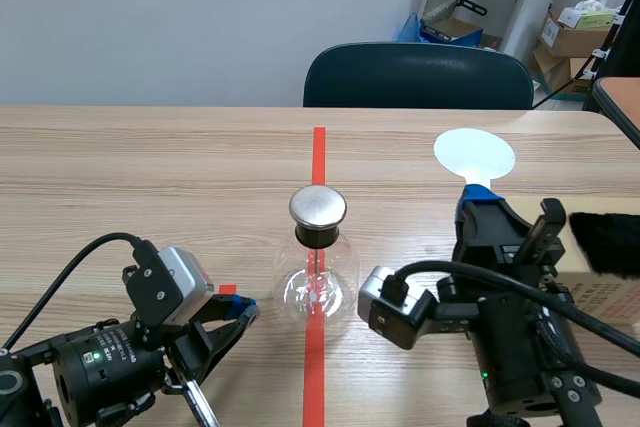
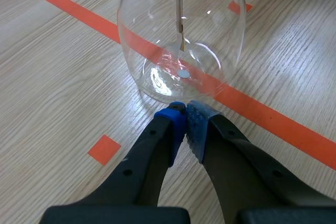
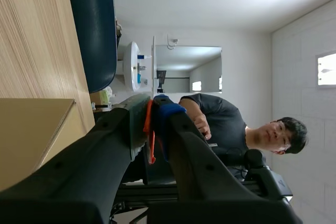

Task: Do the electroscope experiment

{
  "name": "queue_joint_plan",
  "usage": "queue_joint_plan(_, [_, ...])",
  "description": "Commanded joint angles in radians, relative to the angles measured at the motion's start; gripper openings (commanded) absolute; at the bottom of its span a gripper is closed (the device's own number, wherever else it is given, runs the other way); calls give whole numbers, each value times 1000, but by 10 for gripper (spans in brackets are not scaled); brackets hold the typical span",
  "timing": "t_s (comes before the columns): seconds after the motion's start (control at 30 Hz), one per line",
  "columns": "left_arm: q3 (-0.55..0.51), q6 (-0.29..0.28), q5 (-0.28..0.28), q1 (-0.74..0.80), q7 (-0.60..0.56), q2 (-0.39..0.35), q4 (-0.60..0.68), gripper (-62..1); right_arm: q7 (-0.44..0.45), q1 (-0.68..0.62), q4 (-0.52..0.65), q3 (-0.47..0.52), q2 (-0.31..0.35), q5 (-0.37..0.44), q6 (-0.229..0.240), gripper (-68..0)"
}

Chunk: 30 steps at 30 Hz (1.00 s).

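Right gripper (image 1: 479,209) clamped on paddle (image 1: 475,155); left gripper (image 2: 186,110) closed, empty.
Swing low and you topple the flask (image 1: 317,285).

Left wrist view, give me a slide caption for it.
Left pincer, shut, poised at the base of the glass electroscope flask standing on the orange tape line.

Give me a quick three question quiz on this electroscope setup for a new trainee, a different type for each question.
1. True or false: the left gripper is shut on nothing, close to the base of the glass flask.
2. The right gripper holds: A) the white disc paddle, B) the black fur, C) the glass flask.
3. What colour is the tape line that the flask stands on?

Key: 1 true; 2 A; 3 orange-red.
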Motion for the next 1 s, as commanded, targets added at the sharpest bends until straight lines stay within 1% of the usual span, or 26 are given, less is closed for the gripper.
queue_joint_plan(0.0, [-3,6,-10,-3,-16,3,17,-567,-8,9,8,7,3,-3,-8,-669])
queue_joint_plan(0.13, [-3,6,-10,-3,-16,3,17,-567,-21,9,8,7,3,-3,-8,-669])
queue_joint_plan(0.97, [-3,6,-10,-3,-16,3,17,-567,-16,9,8,6,3,-3,-8,-669])
